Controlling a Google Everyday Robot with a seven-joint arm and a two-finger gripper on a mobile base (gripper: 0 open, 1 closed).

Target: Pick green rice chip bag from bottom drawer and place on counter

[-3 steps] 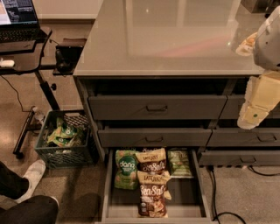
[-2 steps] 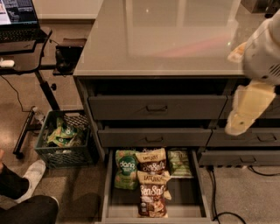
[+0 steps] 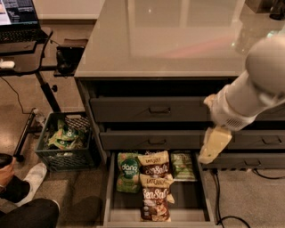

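Note:
The bottom drawer (image 3: 110,196) stands pulled open under the cabinet. The green rice chip bag (image 3: 128,172) lies flat at the drawer's back left, its "dang" lettering facing up. Two brown-and-cream bags (image 3: 155,187) lie beside it in the middle, and a smaller pale-green bag (image 3: 182,165) lies at the back right. My gripper (image 3: 214,145) hangs from the white arm (image 3: 249,95) in front of the middle drawer, above the open drawer's right edge and to the right of the green bag, holding nothing I can see. The glossy grey counter (image 3: 169,40) tops the cabinet.
A small black desk with a laptop (image 3: 18,13) stands at the left. A dark crate (image 3: 64,144) with green bags sits on the floor left of the cabinet. A person's foot (image 3: 33,176) and leg are at the lower left. A cable (image 3: 220,196) runs on the floor at the right.
My arm and gripper have moved left and down, from the cabinet's right edge toward the open bottom drawer. The bags have not moved.

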